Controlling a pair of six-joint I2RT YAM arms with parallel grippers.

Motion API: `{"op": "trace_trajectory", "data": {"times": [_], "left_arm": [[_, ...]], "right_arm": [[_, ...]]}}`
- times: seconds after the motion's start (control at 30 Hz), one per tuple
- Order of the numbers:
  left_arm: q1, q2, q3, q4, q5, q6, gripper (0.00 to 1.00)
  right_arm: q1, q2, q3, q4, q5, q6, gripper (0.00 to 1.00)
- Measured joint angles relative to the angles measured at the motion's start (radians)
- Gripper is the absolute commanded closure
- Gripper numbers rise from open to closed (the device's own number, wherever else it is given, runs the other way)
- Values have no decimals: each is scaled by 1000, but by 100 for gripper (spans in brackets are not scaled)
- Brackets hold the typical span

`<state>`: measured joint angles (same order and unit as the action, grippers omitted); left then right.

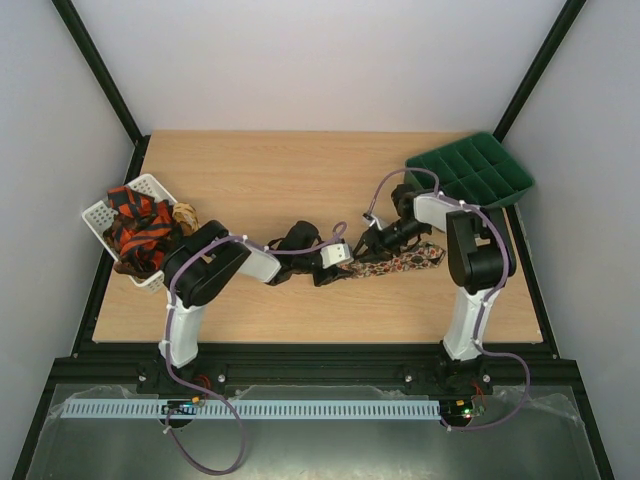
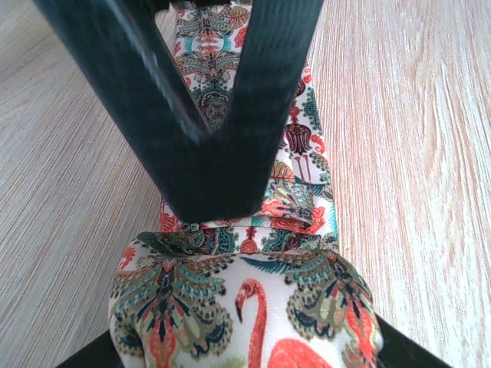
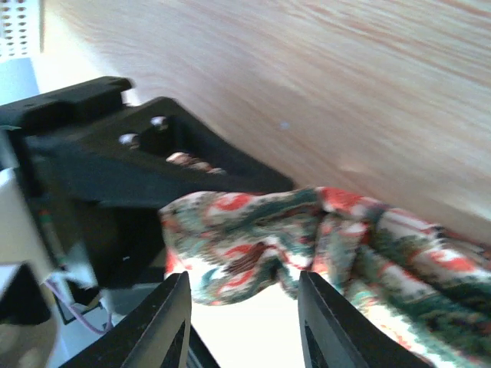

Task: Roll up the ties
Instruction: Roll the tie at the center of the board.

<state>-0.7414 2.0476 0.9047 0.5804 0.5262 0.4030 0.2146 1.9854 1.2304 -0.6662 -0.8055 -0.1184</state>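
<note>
At the left edge of the table (image 1: 300,170), a white basket (image 1: 150,186) is seen, and red-orange and black ties (image 1: 140,232) are heaped inside it. Just beside its right side a small tan bundle (image 1: 185,213) is spotted, too small to be made out.

Over to the middle of the table, where the floral tie (image 1: 400,262) is laid out flat, running from the centre towards the right edge. Its left end is doubled up into a thick fold, and that fold is clamped by the left gripper (image 1: 350,268). In the left wrist view the bulging cloth is pressed on both sides by the black fingers (image 2: 88,359). A dark V-shaped part of the other arm is seen standing over the strip just beyond the fold.

The right gripper (image 1: 377,241) is brought in from the right, close against the left one above the same end. Its fingers (image 3: 173,322) are held apart with a clear gap between them, the bunched fabric is draped across their tips, and nothing is pinched.

At the far right corner a green compartment tray (image 1: 500,198) is parked, partly off the table's edge.
</note>
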Motion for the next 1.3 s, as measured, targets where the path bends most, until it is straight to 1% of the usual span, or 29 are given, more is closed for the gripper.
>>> {"op": "trace_trajectory", "data": {"times": [0.17, 0.3, 0.33, 0.37, 0.43, 0.47, 0.5, 0.53, 0.63, 0.7, 0.77, 0.87, 0.93, 1.07, 1.3], "left_arm": [[0, 0, 0, 0, 0, 11, 58], [-1, 0, 0, 0, 0, 16, 58], [-2, 0, 0, 0, 0, 17, 58], [-4, 0, 0, 0, 0, 18, 58], [-5, 0, 0, -3, -1, 18, 58], [-6, 0, 0, -3, -2, 18, 57], [-6, 0, 0, -5, -3, 18, 57], [-6, -2, 0, -8, -3, 18, 56], [-6, -5, 0, -16, -5, 23, 51], [-6, -6, 0, -16, -7, 26, 43], [-6, -13, 0, -23, -11, 29, 33], [-5, -25, -1, -47, -9, 35, 25], [-4, -29, -1, -60, -5, 34, 23], [-6, -32, -2, -71, 5, 26, 21], [-17, -25, -3, -42, 3, -23, 20]], "right_arm": [[22, -47, -14, 0, -40, 32, 56], [50, -26, -16, 16, -36, 58, 60], [55, -15, -16, 21, -29, 62, 62], [58, -3, -16, 26, -21, 64, 67], [58, 18, -16, 32, -30, 71, 87], [58, 19, -16, 34, -34, 69, 94], [58, 19, -15, 34, -36, 69, 97], [58, 19, -14, 33, -36, 70, 98], [46, 18, -17, 32, -42, 70, 99], [37, 18, -22, 32, -43, 65, 99], [19, 19, -31, 32, -43, 58, 99], [-22, 26, -46, 25, -43, 48, 99], [-50, 40, -49, 13, -48, 36, 99], [-85, 70, -46, -11, -64, 10, 99], [-97, 86, -31, -39, -66, -9, 99]]}}
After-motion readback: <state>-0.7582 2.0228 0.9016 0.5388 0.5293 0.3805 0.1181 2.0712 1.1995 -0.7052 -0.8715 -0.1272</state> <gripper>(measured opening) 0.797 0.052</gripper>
